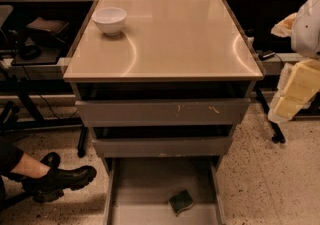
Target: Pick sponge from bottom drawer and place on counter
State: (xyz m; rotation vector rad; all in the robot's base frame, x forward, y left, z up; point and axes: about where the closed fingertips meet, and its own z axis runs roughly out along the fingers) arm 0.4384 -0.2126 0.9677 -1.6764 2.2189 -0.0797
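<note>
I see sponge [181, 202] in open btm drawer [145, 179]; end effector [295, 94] right of bench [190, 39], grip open.

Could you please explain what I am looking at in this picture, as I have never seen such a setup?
There is one picture, looking down at the front of a cabinet; where the camera sits is not on record. The machine is a wheeled robot with one arm. Its cream-yellow padded tool shows at the right edge, beside the cabinet. On the glossy tan counter stands a white bowl. The bottom drawer is pulled out, and a dark green sponge lies on its floor, not yet picked up. At lower left is a person's black boot.
</note>
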